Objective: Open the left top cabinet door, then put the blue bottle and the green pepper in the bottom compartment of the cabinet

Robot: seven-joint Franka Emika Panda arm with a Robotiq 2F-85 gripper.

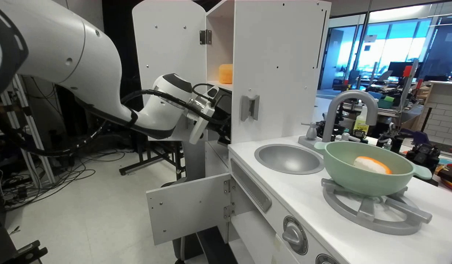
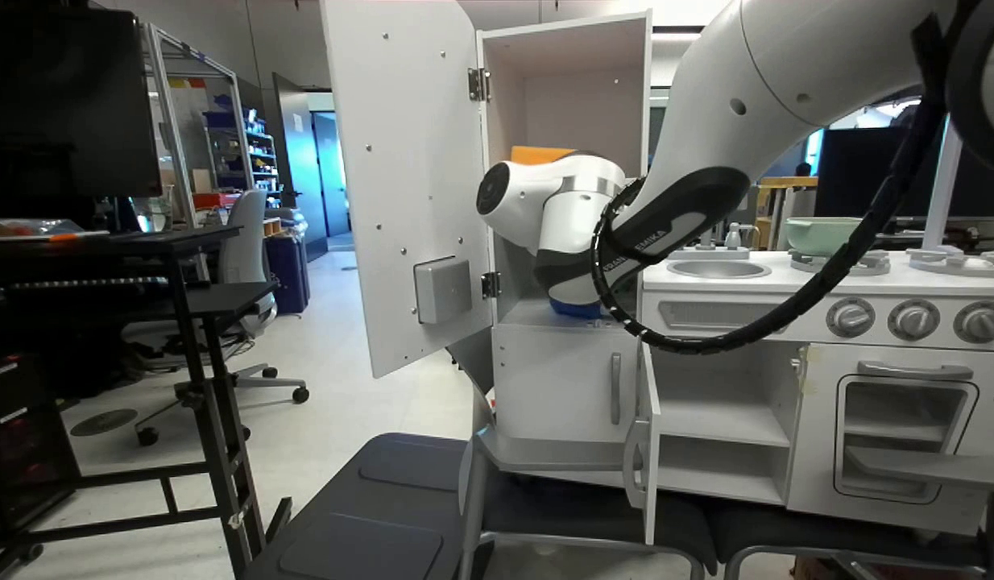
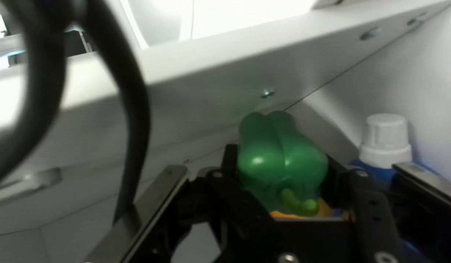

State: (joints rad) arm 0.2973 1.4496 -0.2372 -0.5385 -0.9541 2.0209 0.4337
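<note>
The left top cabinet door [image 1: 169, 40] stands swung wide open; it also shows in an exterior view [image 2: 408, 185]. The cabinet [image 1: 281, 47] is white. My gripper [image 3: 280, 164] is inside its bottom compartment [image 2: 515, 312], under the white shelf [image 3: 211, 84]. It is opening around the green pepper [image 3: 276, 153], with a black finger on each side. The blue bottle [image 3: 385, 142], with a white cap, stands by the wall to the right in the wrist view. Its blue body [image 2: 573, 309] shows low in the compartment in an exterior view. The arm hides the pepper in one exterior view, the cabinet's side wall in the other.
An orange object [image 1: 225, 74] sits on the shelf in the upper recess. A lower door [image 1: 189, 209] stands open below. The counter holds a sink [image 1: 289, 158], a grey faucet [image 1: 352, 95] and a pale green bowl [image 1: 369, 179]. Black cables cross the wrist view.
</note>
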